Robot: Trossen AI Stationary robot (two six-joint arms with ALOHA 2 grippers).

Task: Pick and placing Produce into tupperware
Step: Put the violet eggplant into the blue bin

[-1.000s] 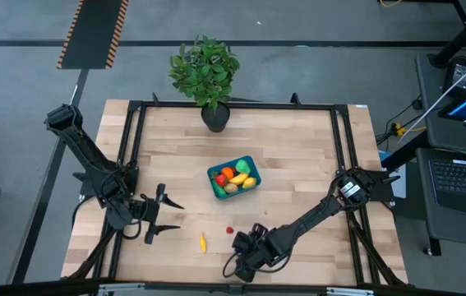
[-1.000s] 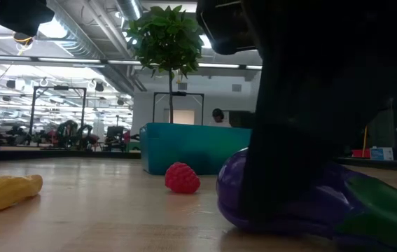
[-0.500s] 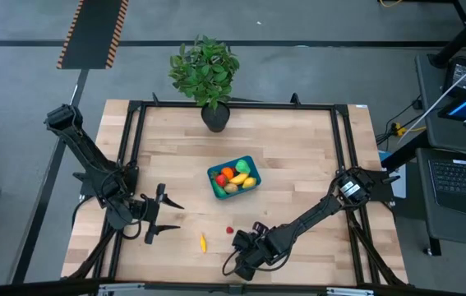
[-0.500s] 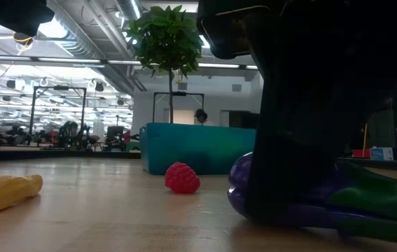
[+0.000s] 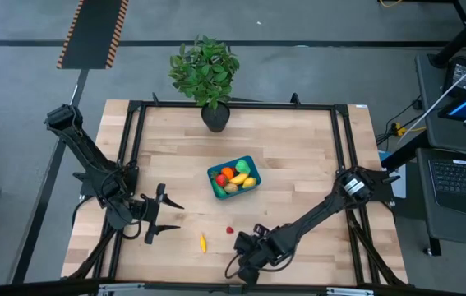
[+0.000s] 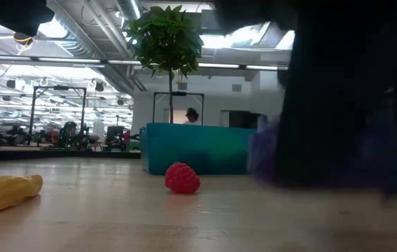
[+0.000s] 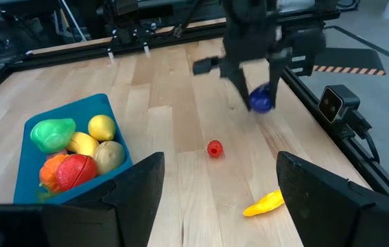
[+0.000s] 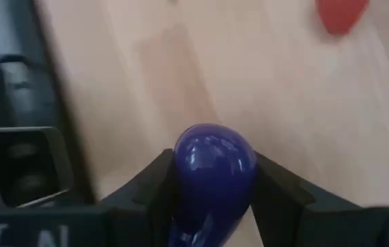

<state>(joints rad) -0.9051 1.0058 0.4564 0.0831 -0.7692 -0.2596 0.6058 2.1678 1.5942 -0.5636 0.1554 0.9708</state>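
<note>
My right gripper [image 5: 246, 247] is near the table's near edge, shut on a purple toy eggplant [image 8: 213, 165]. The left wrist view shows that eggplant [image 7: 261, 100] below the dark fingers. The teal tupperware [image 5: 211, 175] sits mid-table and holds several toy fruits and vegetables [image 7: 71, 147]. A red berry [image 5: 229, 231] and a yellow piece of produce [image 5: 203, 242] lie on the wood between the tupperware and the near edge. My left gripper [image 5: 160, 215] stands open at the near left, with nothing between its fingers. My right gripper pinches the eggplant's rounded purple body [image 8: 239, 161] between its two fingers [image 8: 280, 189], one on each side. The fingers come from above, slanting steeply down. The eggplant [image 6: 275, 154] is lifted clear of the table.
A potted leafy plant [image 5: 206, 72] stands at the table's far edge. A black frame rail [image 5: 233, 104] runs around the tabletop. Bare wood lies to the right of the tupperware. A person [image 6: 191, 116] shows in the room beyond the table.
My right gripper has taken hold of the purple eggplant and risen with it. The eggplant lay on the table a second ago, tipped a little as the fingers came onto it, and now hangs clear of the wood.
</note>
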